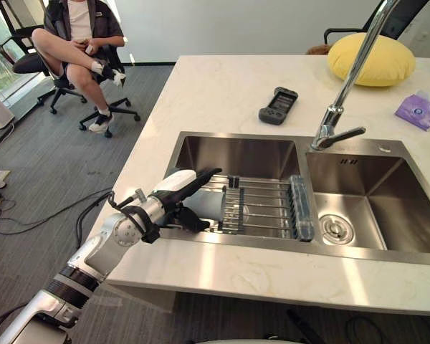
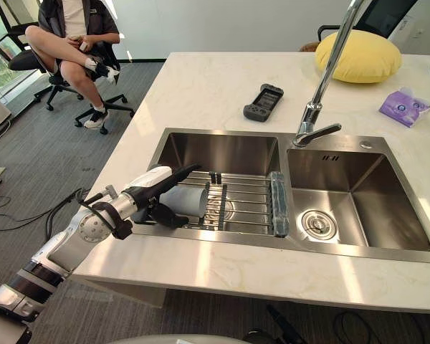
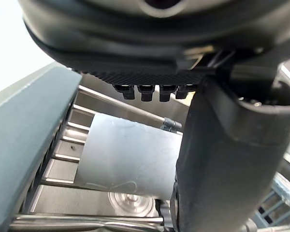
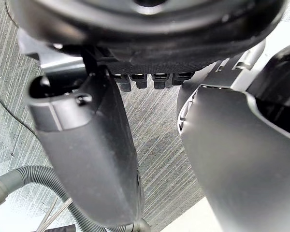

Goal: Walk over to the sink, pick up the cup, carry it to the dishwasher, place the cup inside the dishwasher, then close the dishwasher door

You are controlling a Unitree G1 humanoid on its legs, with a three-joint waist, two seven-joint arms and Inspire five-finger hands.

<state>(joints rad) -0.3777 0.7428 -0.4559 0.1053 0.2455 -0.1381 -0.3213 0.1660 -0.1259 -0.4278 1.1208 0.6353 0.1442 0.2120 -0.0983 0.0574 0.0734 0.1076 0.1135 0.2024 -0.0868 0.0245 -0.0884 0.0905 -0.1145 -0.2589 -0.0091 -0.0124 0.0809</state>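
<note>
Left hand: extended over the near rim of the double sink into its left basin. Open, thumb and fingers spread to either side of the near end of the cup, no closed hold; contact not discernible. Cup: blue-grey, on its side across the wire rack in the left basin, not yet lifted. Hazards, as judged:
- rolling along the rods toward the upright divider if nudged before closing
- slipping out of a pinch on smooth curved surface
- snagging of fingers between rods
- clipping of the basin wall on lifting

Faucet: farther right, well apart from the cup, low concern. Right hand: over grey carpet, open.
</note>
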